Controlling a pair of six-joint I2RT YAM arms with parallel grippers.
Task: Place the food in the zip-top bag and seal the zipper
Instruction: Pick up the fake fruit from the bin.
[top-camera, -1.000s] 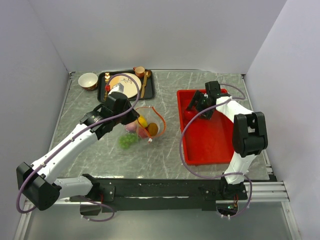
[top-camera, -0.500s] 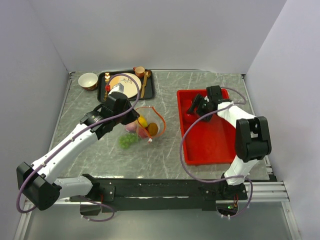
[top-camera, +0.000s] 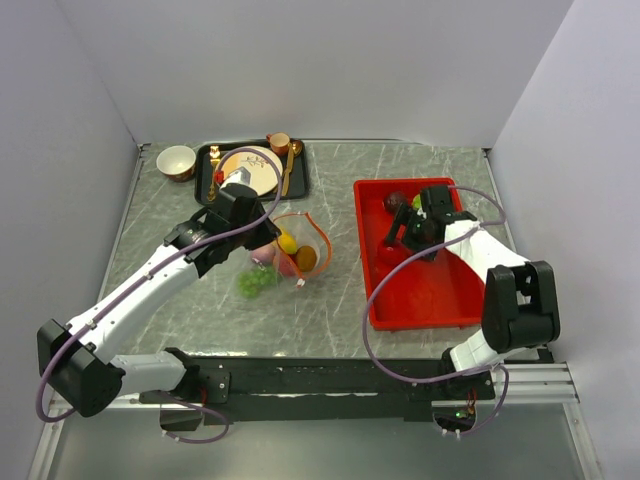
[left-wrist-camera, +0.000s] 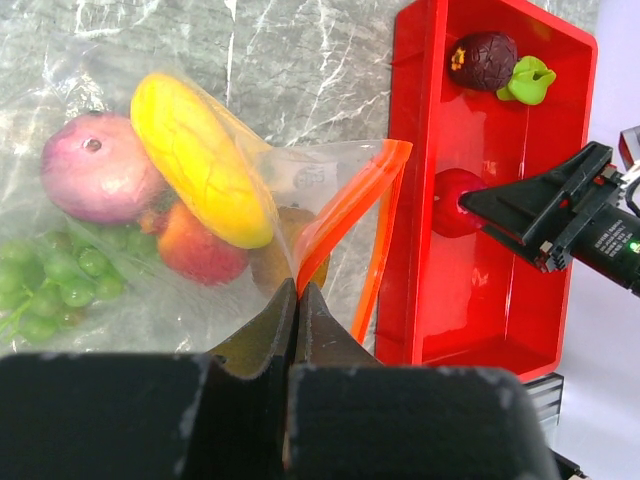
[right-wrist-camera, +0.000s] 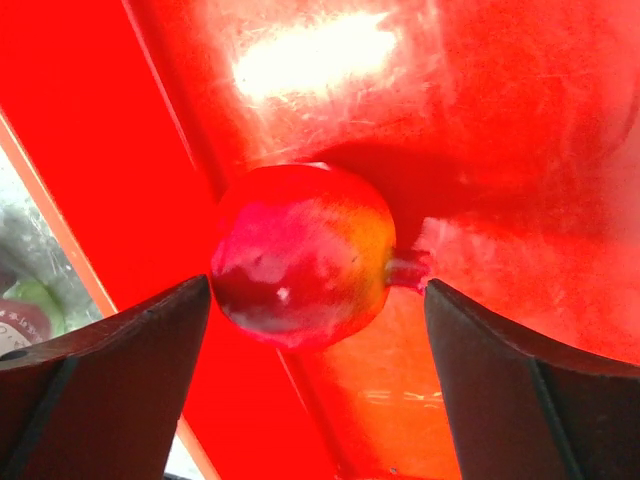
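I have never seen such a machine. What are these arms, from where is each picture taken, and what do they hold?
These are two robot arms bolted at a table. One picture looks down from above; the other two come from small cameras on each wrist. The left fingers are shut on the orange zipper edge of a clear bag, which already contains toy fruit. The right fingers are open on both sides of a red fruit lying in the red tray, not yet gripping it.

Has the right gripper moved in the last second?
Yes. The right gripper has come nearer along the red tray, away from its far rim.
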